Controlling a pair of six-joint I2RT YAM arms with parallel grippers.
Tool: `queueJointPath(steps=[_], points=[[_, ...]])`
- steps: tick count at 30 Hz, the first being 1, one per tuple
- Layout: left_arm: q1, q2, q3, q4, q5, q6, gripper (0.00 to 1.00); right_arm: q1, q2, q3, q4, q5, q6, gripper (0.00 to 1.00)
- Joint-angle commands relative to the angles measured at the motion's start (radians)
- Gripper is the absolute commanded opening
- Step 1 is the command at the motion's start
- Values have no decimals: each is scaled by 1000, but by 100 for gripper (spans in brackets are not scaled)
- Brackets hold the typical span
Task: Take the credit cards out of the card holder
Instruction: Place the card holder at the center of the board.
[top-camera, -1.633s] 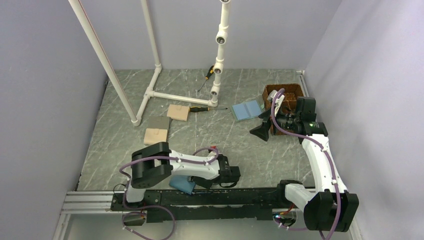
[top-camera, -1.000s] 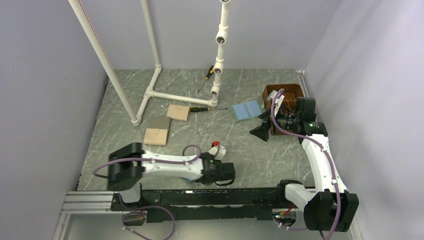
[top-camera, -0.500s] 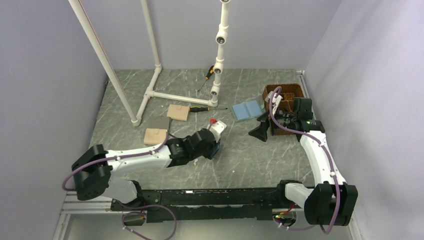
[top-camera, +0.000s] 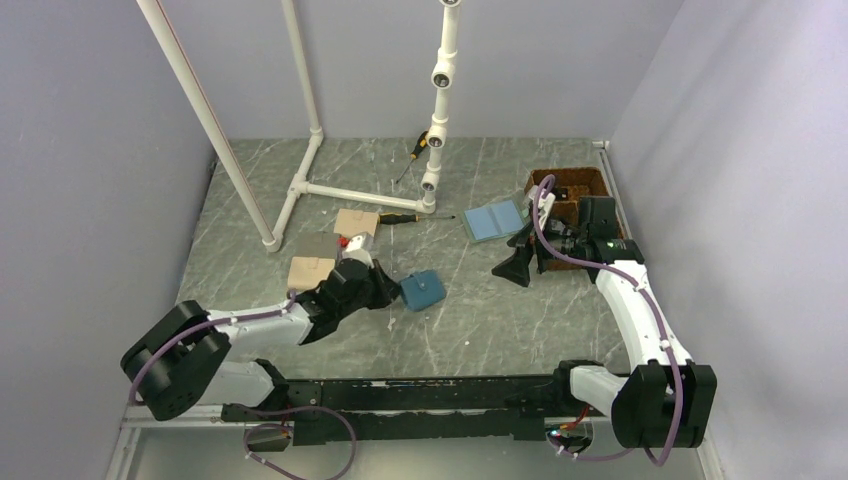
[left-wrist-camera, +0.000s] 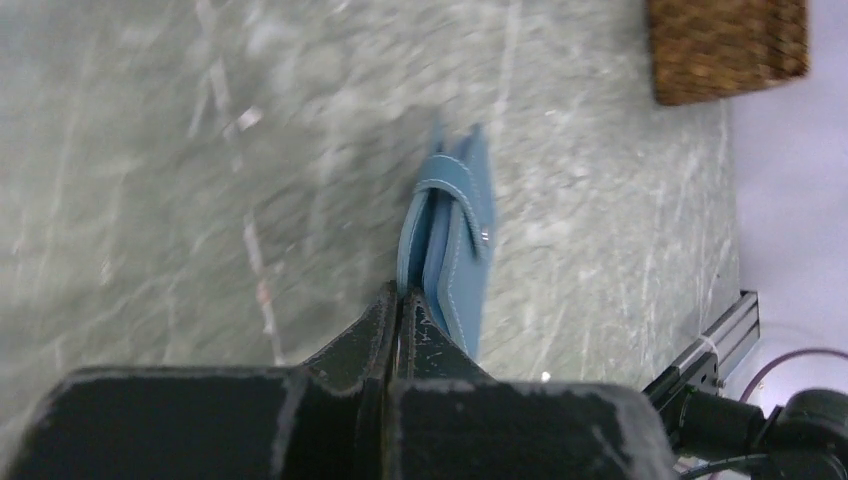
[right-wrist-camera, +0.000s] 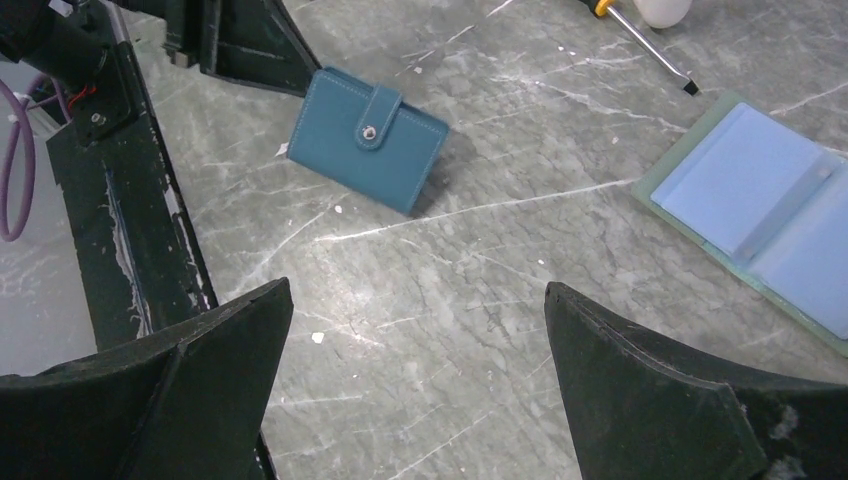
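The card holder (top-camera: 423, 290) is a dark teal wallet, folded shut with its snap tab fastened, held above the middle of the marble table. In the right wrist view the card holder (right-wrist-camera: 367, 138) is held up off the table at upper left. My left gripper (top-camera: 388, 290) is at its left edge. Seen from the left wrist, the left gripper (left-wrist-camera: 400, 295) has its jaws pressed together on the near edge of the card holder (left-wrist-camera: 455, 230). The credit cards are hidden inside. My right gripper (top-camera: 512, 268) hovers to the right, and the right gripper (right-wrist-camera: 417, 288) stands wide open, holding nothing.
A paler blue-grey folder (top-camera: 495, 220) lies open beside a brown basket (top-camera: 570, 190). Tan blocks (top-camera: 357, 223) sit close behind my left arm. A screwdriver (top-camera: 400, 217) and a white pipe frame (top-camera: 300, 185) stand further back.
My left arm swung from the near edge out over the table, bringing the card holder to the middle, where it is now held in full view. The right gripper shifted slightly left.
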Motion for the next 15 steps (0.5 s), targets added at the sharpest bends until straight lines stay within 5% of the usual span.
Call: queueJointPath(steps=[1, 10, 15], points=[[29, 19, -67, 88, 23, -272, 0, 4, 3, -3, 31, -4, -1, 100], [30, -158, -107, -252, 3, -307, 3, 55, 21, -1, 28, 22, -10, 100], [30, -206, -4, -486, 104, -121, 48, 78, 39, 1, 19, 40, -25, 100]])
